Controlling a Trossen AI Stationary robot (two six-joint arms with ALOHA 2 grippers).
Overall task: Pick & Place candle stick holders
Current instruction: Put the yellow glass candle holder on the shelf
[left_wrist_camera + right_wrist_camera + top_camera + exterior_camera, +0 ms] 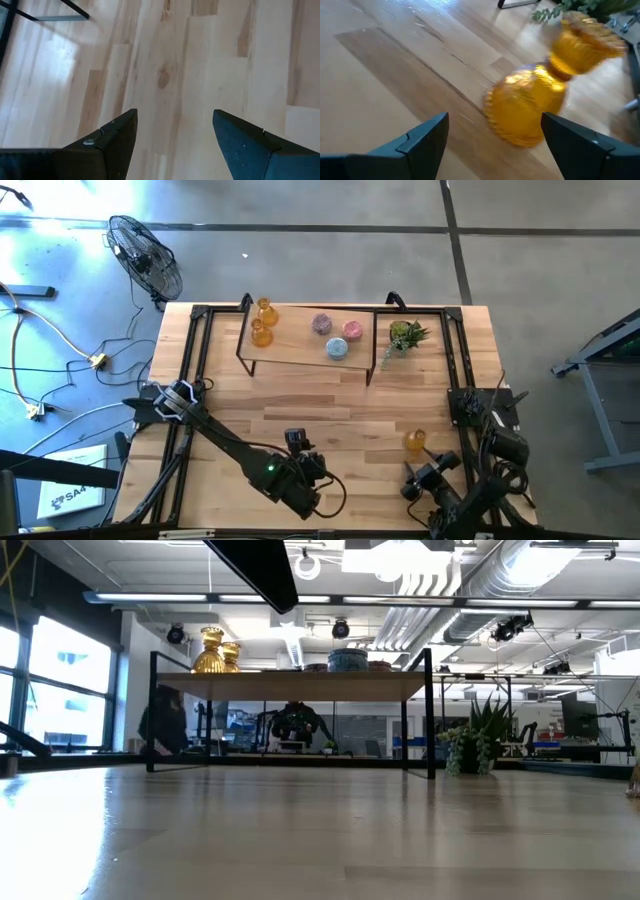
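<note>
Here, R gripper [412, 471] sits low at the near right of the wooden surface [330, 405], jaws spread w/ nothing pinched. One amber candle stick holder [416, 442] stands on the surface just ahead of it; in the right wrist view this amber holder [535, 102] lies beyond the two dark fingertips, apart from both, and appears blurred. L gripper [298, 444] hovers near the front centre, jaws likewise spread; its wrist view shows only bare wood between the fingers [117, 137]. A raised shelf [310, 350] on black legs spans the far side. On it: two amber holders [263, 322] at the left end, close together; two pink holders [337, 326] and a light blue holder [337, 348] clustered toward the right. A spiky green potted plant [405, 336] stands on the surface beside the shelf's right end.
</note>
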